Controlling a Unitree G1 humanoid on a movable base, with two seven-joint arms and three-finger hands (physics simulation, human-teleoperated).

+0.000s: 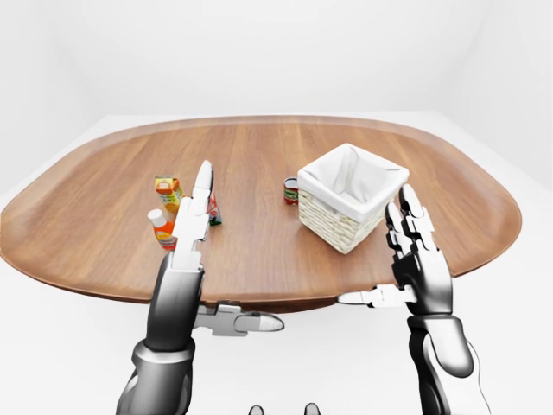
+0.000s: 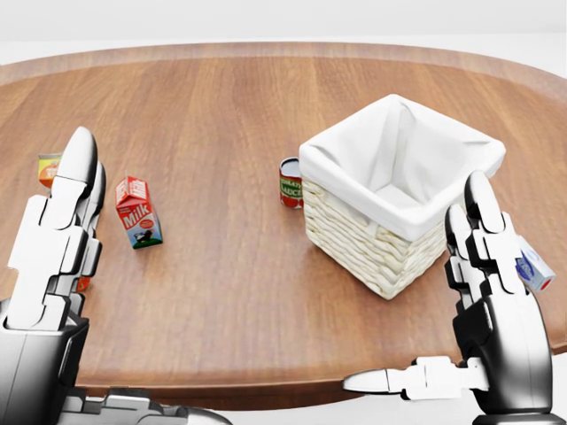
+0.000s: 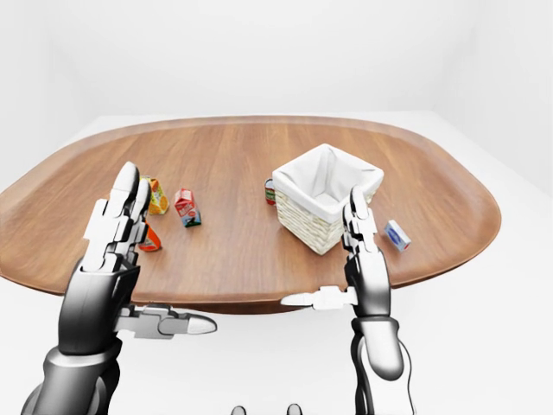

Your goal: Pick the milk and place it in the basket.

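The milk carton (image 2: 137, 212), red top with a blue base, stands upright on the wooden table (image 2: 221, 292), left of centre. My left hand (image 2: 62, 230) is raised just left of the carton and nearer the camera. Its fingers are stretched flat, its thumb points right, and it holds nothing. The wicker basket (image 2: 354, 235) with a white cloth liner sits right of centre. My right hand (image 2: 487, 283) is held up at the basket's lower right, open and empty.
A red tomato can (image 2: 291, 183) stands against the basket's left side. An orange juice carton (image 2: 49, 168) and an orange bottle (image 3: 149, 238) are left of the milk, partly behind my left hand. A small blue-and-white box (image 3: 397, 234) lies right of the basket.
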